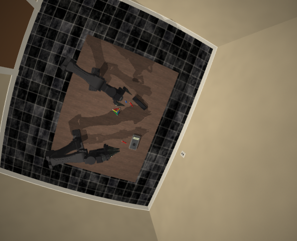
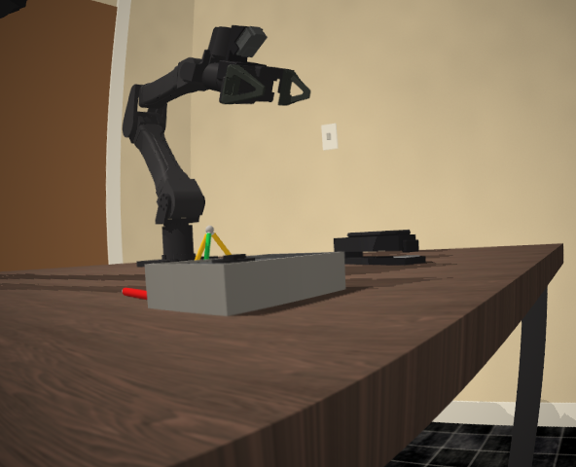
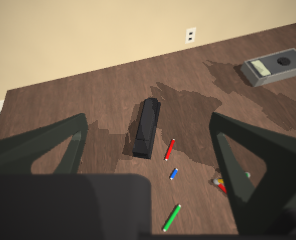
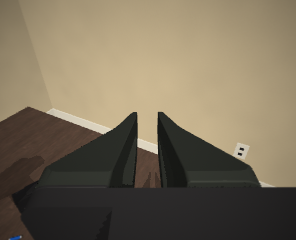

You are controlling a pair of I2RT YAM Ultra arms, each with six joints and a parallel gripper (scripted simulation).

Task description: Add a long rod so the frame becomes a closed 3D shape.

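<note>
The frame (image 1: 116, 111) (image 2: 207, 245) (image 3: 221, 186) stands on the table as a small pyramid of coloured rods. In the exterior view two yellow rods and a green one meet at a steel ball on top; the multimeter hides its base. Red, green and blue also show in the top view. A finger partly covers it in the left wrist view. My left gripper (image 1: 127, 100) (image 2: 286, 91) (image 3: 148, 119) is open and empty, high above the table beside the frame. My right gripper (image 1: 119, 149) (image 4: 147, 120) is shut, with nothing in its narrow gap, away from the frame.
A red rod (image 1: 131, 104) (image 3: 170, 149), a short blue rod (image 1: 126, 102) (image 3: 173, 174) and a green rod (image 3: 172, 218) lie loose near a black case (image 1: 140, 102) (image 3: 148, 127). Another red rod (image 1: 124, 141) (image 2: 134, 293) lies by the grey multimeter (image 1: 134, 142) (image 2: 278, 281) (image 3: 278, 67).
</note>
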